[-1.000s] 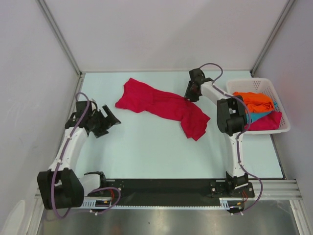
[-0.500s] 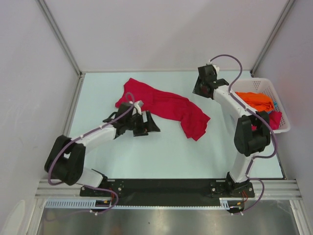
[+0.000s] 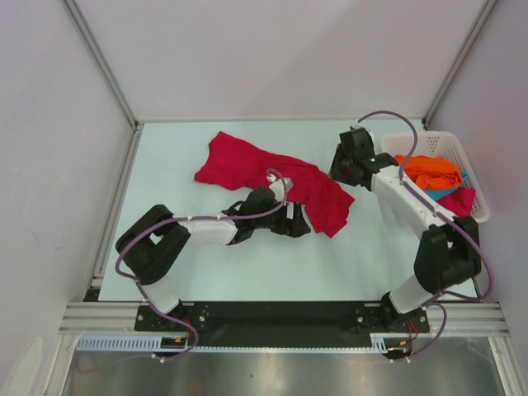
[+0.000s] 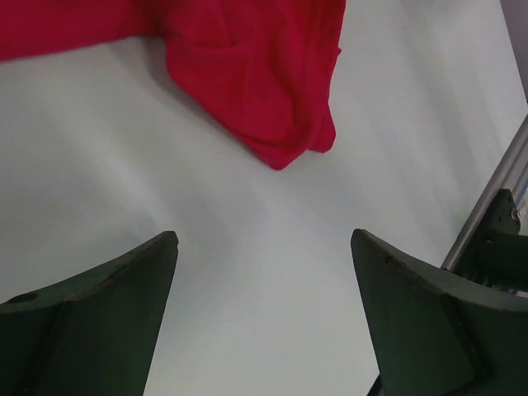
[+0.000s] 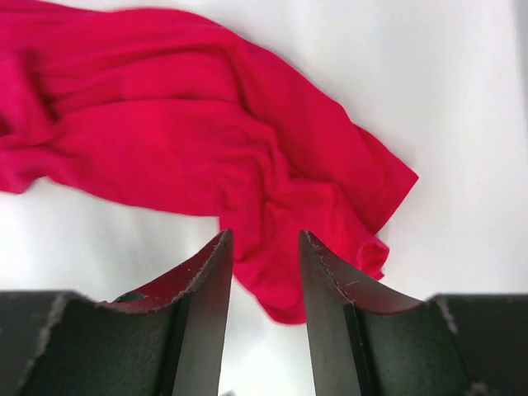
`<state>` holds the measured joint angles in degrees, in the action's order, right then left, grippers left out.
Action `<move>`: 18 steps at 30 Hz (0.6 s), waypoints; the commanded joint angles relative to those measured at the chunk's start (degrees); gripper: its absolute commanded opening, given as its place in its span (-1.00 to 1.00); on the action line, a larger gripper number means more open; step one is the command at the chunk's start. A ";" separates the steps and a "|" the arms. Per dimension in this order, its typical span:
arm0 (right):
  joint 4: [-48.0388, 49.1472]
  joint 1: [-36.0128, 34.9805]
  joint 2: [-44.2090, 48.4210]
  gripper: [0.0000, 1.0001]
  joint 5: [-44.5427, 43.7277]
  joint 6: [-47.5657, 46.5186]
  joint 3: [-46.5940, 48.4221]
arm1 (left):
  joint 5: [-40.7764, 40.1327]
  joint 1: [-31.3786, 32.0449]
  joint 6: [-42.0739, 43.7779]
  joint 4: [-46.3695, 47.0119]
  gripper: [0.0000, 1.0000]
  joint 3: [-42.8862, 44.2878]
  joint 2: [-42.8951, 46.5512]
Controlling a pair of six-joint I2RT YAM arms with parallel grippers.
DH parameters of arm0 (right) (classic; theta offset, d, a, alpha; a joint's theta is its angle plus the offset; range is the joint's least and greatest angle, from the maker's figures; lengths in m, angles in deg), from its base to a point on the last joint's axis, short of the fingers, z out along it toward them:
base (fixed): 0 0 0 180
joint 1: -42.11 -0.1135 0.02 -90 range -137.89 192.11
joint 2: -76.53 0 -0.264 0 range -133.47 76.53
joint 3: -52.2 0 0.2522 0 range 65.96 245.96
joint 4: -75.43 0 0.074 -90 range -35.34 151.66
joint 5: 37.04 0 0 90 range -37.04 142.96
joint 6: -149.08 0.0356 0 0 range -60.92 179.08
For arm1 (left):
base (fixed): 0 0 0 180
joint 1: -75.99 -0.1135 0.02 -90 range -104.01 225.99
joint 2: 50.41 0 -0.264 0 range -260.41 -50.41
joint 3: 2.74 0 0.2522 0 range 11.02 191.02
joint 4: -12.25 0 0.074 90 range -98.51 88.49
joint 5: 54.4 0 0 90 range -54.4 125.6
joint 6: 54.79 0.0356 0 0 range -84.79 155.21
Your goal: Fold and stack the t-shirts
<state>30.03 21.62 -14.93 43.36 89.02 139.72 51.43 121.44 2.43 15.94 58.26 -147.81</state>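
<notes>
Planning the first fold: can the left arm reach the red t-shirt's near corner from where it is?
Probably yes. The left gripper is open and close to the red t-shirt, pointing at its corner, with only bare table between them.

The left arm (image 3: 206, 229) is folded at an elbow set out to the left, with the forearm lying low and nearly level, stretched rightward toward the middle. The left gripper (image 4: 262, 239) points right, its jaws spread wide with nothing between them. The right arm (image 3: 404, 198) rises from its base, bends at the elbow and slants away and leftward. The right gripper (image 5: 264, 235) tips downward, its fingers (image 5: 198, 289) parted by a narrow gap, holding nothing
</notes>
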 commanded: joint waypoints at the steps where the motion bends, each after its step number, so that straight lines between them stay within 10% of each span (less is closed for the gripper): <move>1: -1.05 -0.69 8.91 -0.14 1.61 0.74 -0.63 | -7.48 1.74 2.98 8.64 0.83 4.08 -4.36; 18: -11.87 -4.56 18.69 -0.14 -0.24 1.88 -1.07 | -6.70 4.12 -3.60 16.03 0.83 11.73 -19.22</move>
<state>20.76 17.16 0.85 44.39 90.00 137.97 44.72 124.87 1.67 28.64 67.88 -164.16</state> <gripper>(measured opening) 0.429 0.917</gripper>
